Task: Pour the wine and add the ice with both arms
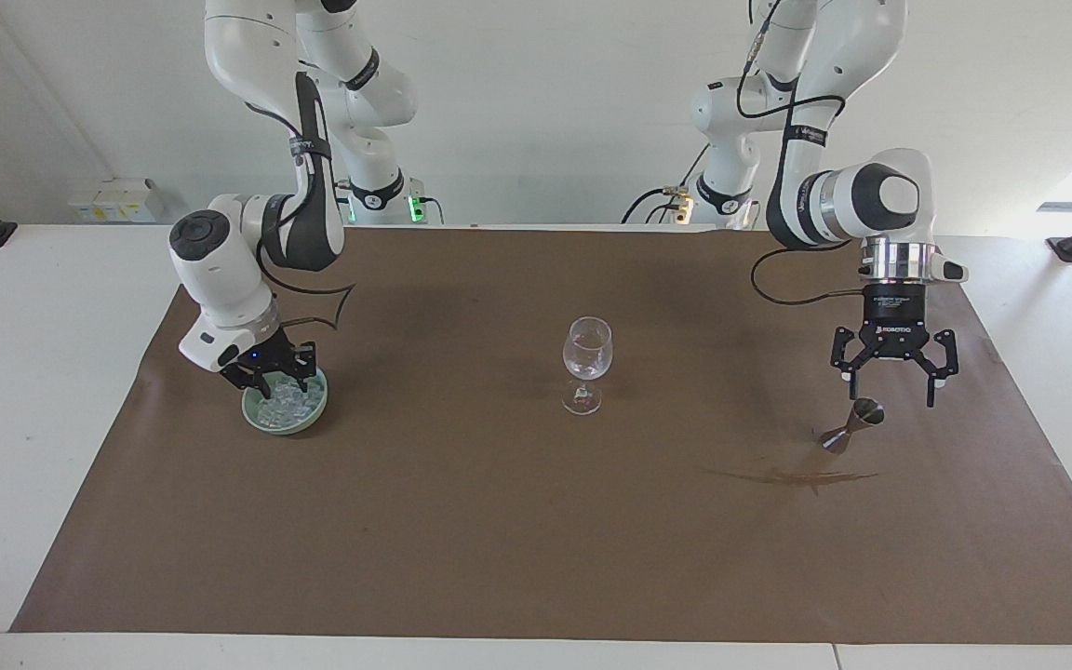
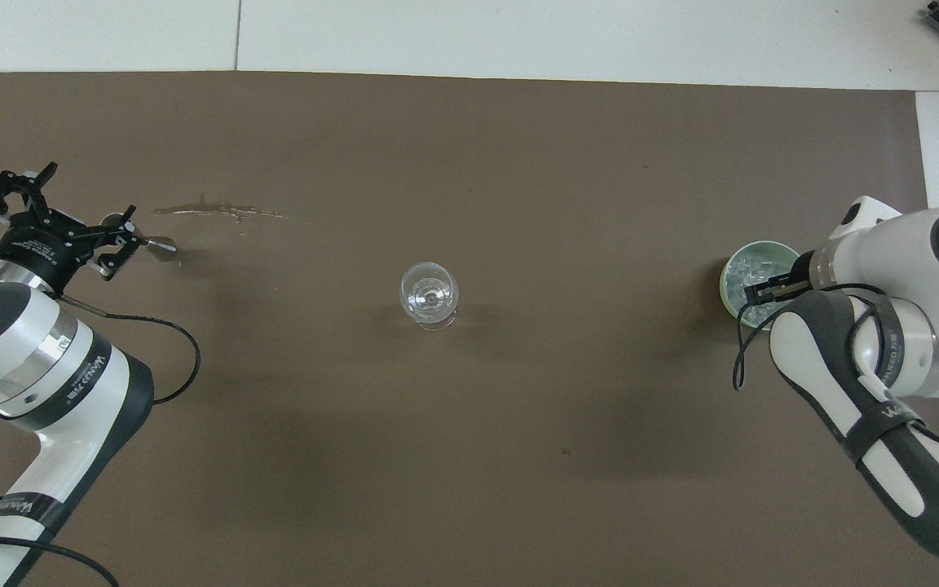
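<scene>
Currently, one desk (image 1: pixel 52 391) carries one wine glass (image 1: pixel 586 363), one metal jigger (image 1: pixel 852 424) and one green bowl (image 1: pixel 287 421) of ice (image 1: pixel 287 398). Left end effector (image 1: pixel 895 380), fingers apart, hangs over the jigger. Right end effector (image 1: pixel 268 370) reaches into the ice; fingers partly open; whether they are moving cannot be determined.

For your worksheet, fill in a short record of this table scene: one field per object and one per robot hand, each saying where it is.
wine glass: upright, mid-mat, looks empty
ice: heaped in the green bowl, toward the right arm's end
jigger: upright on the mat, toward the left arm's end
stain: streak beside the jigger
left hand: open, above the jigger, holding nothing
right hand: down in the bowl at the ice
</scene>
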Controlling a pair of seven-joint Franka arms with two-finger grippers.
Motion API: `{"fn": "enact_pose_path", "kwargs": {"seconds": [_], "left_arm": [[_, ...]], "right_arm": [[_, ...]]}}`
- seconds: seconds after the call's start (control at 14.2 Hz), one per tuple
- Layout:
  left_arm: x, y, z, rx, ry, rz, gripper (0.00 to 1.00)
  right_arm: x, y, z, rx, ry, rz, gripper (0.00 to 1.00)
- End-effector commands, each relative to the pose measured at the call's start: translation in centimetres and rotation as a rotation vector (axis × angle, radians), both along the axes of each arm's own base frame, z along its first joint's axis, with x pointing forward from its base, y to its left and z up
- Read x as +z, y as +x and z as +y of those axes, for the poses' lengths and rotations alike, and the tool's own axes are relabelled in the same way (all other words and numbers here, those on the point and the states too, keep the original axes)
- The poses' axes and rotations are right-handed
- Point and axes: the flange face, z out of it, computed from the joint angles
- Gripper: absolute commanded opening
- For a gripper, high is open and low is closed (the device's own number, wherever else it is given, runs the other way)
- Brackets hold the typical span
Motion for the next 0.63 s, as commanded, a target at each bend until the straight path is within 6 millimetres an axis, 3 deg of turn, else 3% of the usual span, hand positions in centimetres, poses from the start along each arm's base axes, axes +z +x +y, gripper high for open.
{"fn": "enact_pose_path", "kwargs": {"seconds": [0.0,0.21,0.56], "left_arm": [[2.3,0.7,0.0,0.004,0.032,-0.041,1.0],[2.5,0.9,0.7,-0.001,0.058,-0.045,1.0],[2.8,0.6,0.1,-0.151,0.287,-0.071,1.0]], "right_arm": [[0.1,-0.6,-1.0,0.032,-0.016,0.011,0.53],[0.2,-0.6,-0.8,0.023,-0.016,0.009,0.5],[0.3,-0.2,-0.1,0.009,-0.016,-0.008,0.48]]}}
